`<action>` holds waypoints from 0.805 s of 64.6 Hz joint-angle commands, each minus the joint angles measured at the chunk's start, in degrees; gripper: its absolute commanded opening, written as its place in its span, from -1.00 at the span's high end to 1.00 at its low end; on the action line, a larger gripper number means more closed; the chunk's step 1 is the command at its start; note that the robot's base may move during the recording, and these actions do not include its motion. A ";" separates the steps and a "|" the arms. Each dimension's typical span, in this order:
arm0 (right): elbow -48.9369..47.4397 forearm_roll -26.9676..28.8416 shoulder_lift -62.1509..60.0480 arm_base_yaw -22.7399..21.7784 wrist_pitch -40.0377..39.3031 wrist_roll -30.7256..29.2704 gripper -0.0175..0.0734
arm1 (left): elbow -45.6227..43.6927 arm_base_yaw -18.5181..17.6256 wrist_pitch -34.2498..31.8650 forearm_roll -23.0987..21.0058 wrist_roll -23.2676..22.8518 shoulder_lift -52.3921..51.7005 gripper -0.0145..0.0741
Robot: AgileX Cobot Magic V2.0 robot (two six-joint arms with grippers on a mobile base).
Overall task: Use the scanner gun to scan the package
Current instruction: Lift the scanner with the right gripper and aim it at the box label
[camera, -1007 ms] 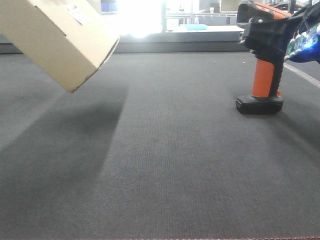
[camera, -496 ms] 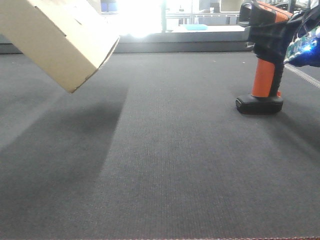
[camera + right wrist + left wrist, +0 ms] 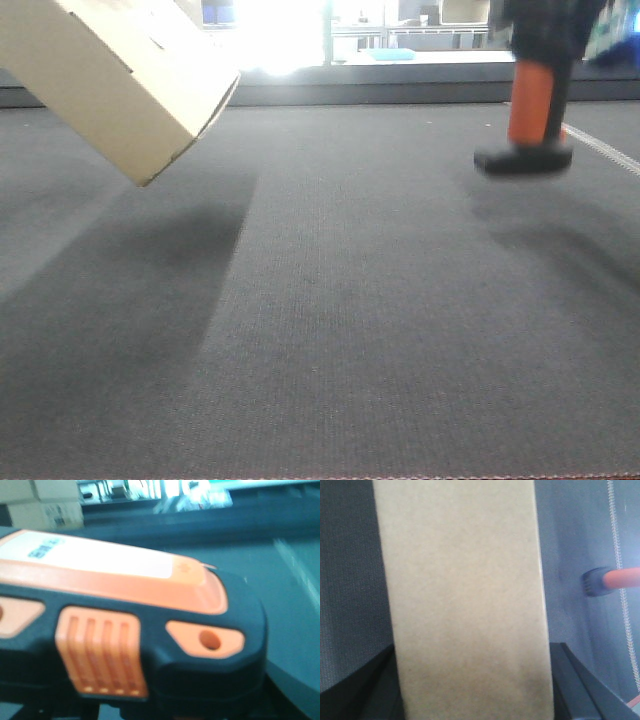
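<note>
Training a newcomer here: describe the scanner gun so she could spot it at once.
Look across the dark grey mat to its far right. There the scanner gun stands upright, its flat black foot seemingly just off the surface. Its bright orange stem sets it apart from the plain tan package tilted at upper left.

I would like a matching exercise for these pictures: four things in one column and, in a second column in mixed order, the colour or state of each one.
Things:
1. package
2. scanner gun
3. mat
4. stacked cartons

Descriptions:
A. dark grey, woven
B. orange stem, black foot
C. pale, far in the background
D. tan, tilted, one corner lowest

Pairs: 1-D, 2-B, 3-A, 4-C
</note>
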 commanded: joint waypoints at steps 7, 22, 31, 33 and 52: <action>-9.78 -7.70 -2.50 -0.06 9.49 -4.17 0.95 | -0.21 -0.35 -0.15 -1.22 -0.15 -0.44 0.92; -18.44 -22.90 -2.21 1.24 18.95 -4.17 0.95 | -0.21 -0.35 -0.15 -1.22 -0.15 -0.44 0.92; -21.81 -28.50 -1.17 1.73 23.54 -4.26 0.95 | -0.21 -0.35 -0.15 -1.22 -0.15 -0.44 0.92; -22.36 -29.40 -0.90 1.73 24.41 -4.26 0.95 | -0.21 -0.35 -0.15 -1.22 -0.15 -0.44 0.92; -26.11 -37.78 1.66 2.21 27.43 -4.26 0.95 | -0.21 -0.35 -0.15 -1.22 -0.15 -0.44 0.92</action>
